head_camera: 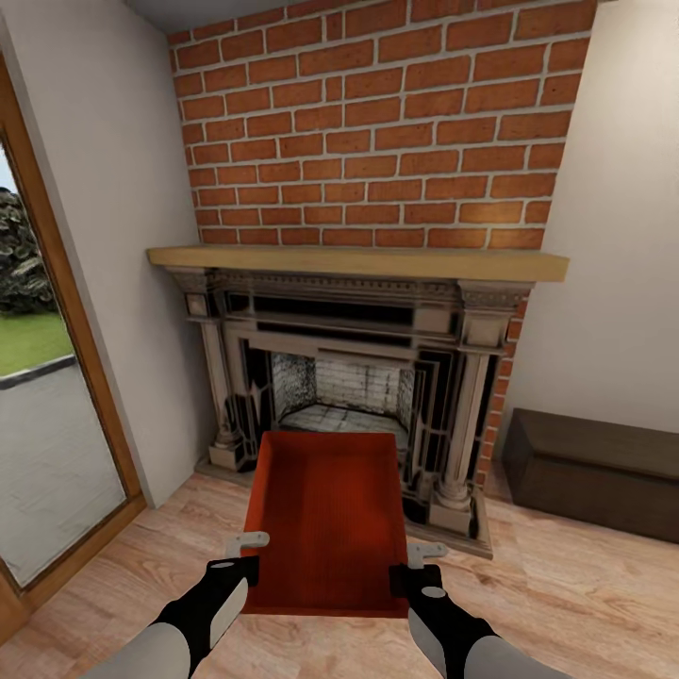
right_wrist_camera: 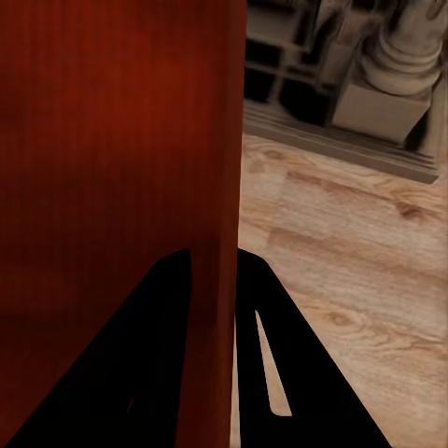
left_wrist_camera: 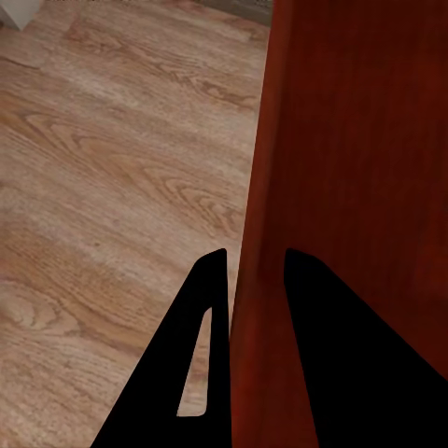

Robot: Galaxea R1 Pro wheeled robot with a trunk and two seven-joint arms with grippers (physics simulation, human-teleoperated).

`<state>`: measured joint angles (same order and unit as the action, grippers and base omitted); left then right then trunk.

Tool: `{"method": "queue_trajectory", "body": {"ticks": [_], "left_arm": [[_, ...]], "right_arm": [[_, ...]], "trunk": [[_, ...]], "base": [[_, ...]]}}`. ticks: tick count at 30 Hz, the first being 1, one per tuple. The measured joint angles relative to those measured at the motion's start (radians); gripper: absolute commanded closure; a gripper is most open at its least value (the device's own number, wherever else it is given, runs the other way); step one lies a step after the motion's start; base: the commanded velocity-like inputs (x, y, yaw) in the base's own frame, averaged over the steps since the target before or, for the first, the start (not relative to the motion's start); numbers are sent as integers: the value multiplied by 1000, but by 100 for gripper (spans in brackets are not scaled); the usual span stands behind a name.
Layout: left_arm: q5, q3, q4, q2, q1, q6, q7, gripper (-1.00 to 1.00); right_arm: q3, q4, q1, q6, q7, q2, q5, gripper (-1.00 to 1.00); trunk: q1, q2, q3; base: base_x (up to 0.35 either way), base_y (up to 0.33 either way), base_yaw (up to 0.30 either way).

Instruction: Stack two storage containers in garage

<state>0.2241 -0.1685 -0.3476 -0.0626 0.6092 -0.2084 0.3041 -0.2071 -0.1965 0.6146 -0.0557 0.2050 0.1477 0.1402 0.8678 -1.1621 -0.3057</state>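
Room: red brick wall (head_camera: 377, 123) over a carved stone fireplace (head_camera: 358, 377), light wood-plank floor (head_camera: 566, 585).
Box: red-orange open-topped storage box (head_camera: 325, 514) held up before the fireplace, long way pointing from robot to hearth.
Left tool (head_camera: 247, 554): pinches the box's left wall.
Right tool (head_camera: 415, 563): pinches its right wall.
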Motion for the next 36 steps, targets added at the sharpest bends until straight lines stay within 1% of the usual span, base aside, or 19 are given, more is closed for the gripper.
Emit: {"method": "queue_trajectory", "body": {"ticks": [33, 36], "left_arm": [[-2, 0, 0, -1, 0, -1, 0, 100], [-3, 1, 0, -1, 0, -5, 1, 100]], "right_arm": [[1, 1, 0, -1, -1, 0, 0, 100], [-1, 2, 0, 2, -1, 0, 5, 100]], "trunk": [[0, 0, 1], [0, 0, 1]], "base": [[0, 0, 0], [0, 0, 0]]}}
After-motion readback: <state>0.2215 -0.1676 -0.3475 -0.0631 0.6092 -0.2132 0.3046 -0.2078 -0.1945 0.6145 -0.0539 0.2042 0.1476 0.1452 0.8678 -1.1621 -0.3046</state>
